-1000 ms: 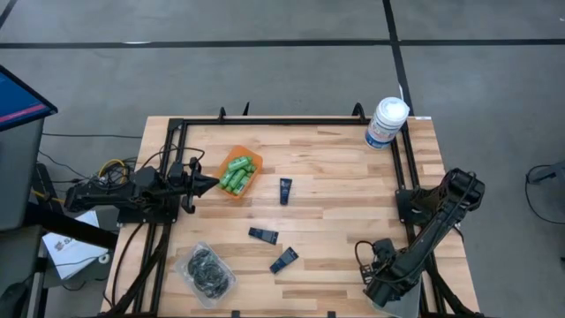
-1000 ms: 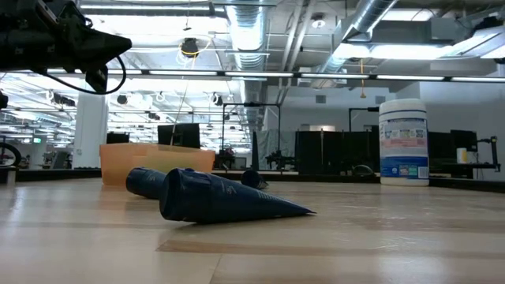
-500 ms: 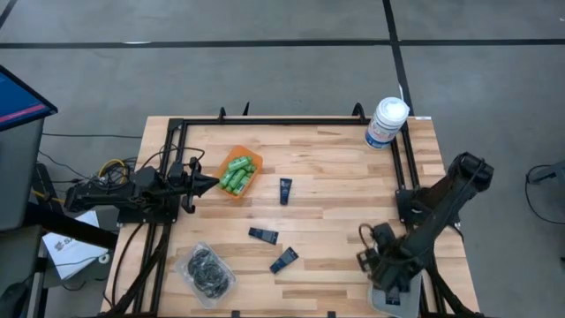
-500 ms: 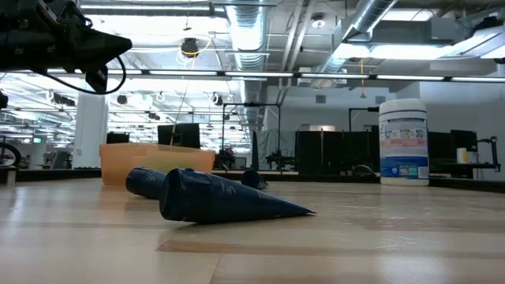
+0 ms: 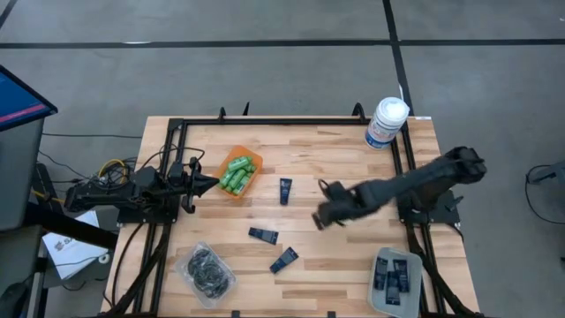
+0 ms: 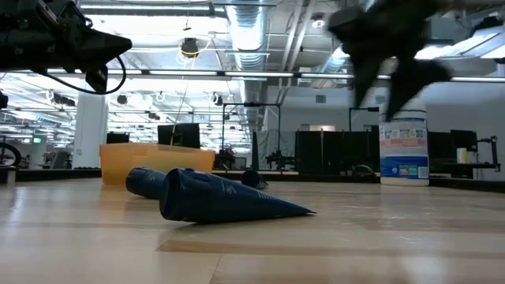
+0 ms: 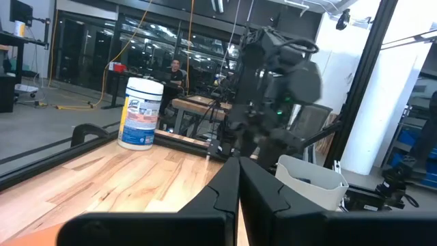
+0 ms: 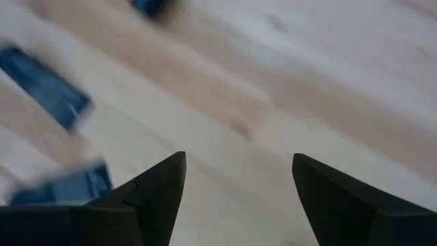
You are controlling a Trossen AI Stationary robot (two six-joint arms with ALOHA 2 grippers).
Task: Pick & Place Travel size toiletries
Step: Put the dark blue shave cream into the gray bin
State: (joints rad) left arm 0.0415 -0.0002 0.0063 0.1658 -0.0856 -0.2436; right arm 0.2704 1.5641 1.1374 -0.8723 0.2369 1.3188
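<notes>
Right gripper point(image 5: 323, 205): above the wooden table point(image 5: 335, 256), out over its middle, between the navy tubes and the table's right rail; fingers point(image 8: 153, 195) spread wide with nothing between them.
Left gripper point(image 5: 212, 183): at the table's left edge, just beside the orange tray point(image 5: 250, 178); fingers point(image 7: 225, 195) pressed together, holding nothing.
Green bottles point(image 5: 237, 173): piled inside the orange tray, left of the table's centre.
Navy tubes on the wood: one point(image 5: 285, 190) just right of the orange tray, one point(image 5: 263, 235) nearer the table's front, one point(image 5: 283, 260) closest to the front edge.
Clear packet of black round pieces point(image 5: 205, 272): at the table's front left corner.
Grey bin point(image 5: 396, 281): at the table's front right corner, with navy tubes inside.
White canister point(image 5: 387, 123): upright at the table's back right corner.
</notes>
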